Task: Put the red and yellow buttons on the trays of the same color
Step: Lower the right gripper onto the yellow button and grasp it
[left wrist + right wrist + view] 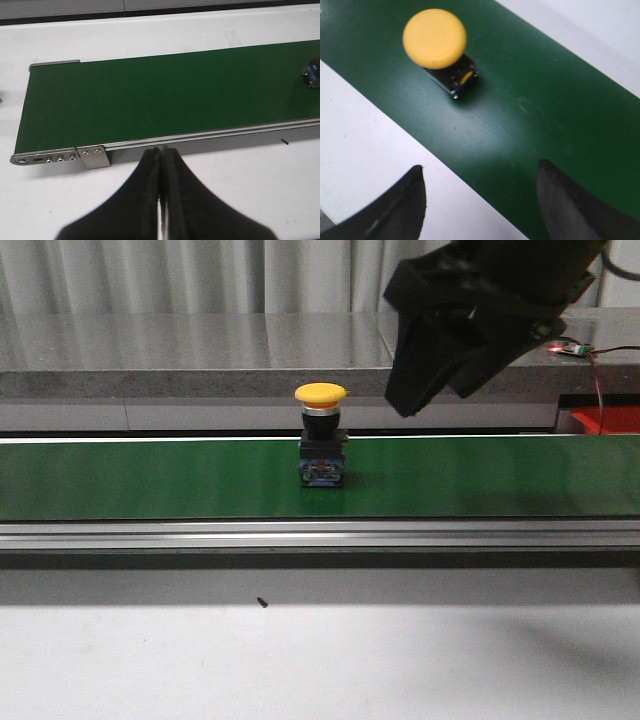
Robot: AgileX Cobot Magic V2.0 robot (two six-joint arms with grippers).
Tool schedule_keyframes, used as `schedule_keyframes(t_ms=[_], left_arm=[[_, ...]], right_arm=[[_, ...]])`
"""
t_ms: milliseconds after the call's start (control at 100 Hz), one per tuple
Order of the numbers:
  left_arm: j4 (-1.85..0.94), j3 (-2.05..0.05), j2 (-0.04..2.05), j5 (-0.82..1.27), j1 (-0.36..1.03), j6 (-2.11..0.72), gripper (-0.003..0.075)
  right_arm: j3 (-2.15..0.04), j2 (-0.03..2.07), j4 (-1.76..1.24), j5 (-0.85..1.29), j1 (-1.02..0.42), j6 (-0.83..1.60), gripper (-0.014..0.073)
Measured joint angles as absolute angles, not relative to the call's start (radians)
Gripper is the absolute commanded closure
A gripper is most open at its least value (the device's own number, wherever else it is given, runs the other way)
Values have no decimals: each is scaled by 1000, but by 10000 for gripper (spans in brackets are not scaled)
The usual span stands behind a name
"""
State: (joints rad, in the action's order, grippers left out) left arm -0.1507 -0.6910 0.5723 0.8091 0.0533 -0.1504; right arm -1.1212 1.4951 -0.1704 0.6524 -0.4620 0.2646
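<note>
**A:** Start with the big thing: the green conveyor belt runs the full width of the front view, and everything gets placed off it. Standing upright on the belt, about mid-length, is the yellow mushroom-head push button, cap up, dark body under it.

**B:** And the right gripper hangs above the belt, up and to the right of the button, well apart from it. Fingers spread wide, nothing between them.

**A:** Wrist view confirms it: the button sits ahead of the two dark fingertips, not yet between them. My call: it needs to line up over the button, come down with the jaws straddling the dark body beneath the cap, and close there. The round cap looks like a poor place to pinch.

**B:** Agreed, and if that belt is running, he'll have to lead the target. Can't tell from here whether it is.

**A:** The left gripper?

**B:** Pressed closed, empty, parked off the near edge of the belt towards its left end. Only a corner of the button's base shows at the frame's edge.

**A:** What's hidden?

**B:** Plenty. No yellow tray in sight. A red shape beyond the belt's right end may be the red tray, but it's cut off. No red button visible either.
</note>
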Motion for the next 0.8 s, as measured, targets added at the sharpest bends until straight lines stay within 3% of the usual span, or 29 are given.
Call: schedule_keyframes(t_ms=[630,700,800], left_arm=[[-151,-691,572,809,53,-150,738],[-151,-691,572,809,53,-150,738],[-151,-691,572,809,53,-150,738]], right_arm=[[-1284,1725,-237,569,-470,379,119],[-1295,1742,-245,567,-474,379,166],[-1300,1754,-253,567,-478,374,328]])
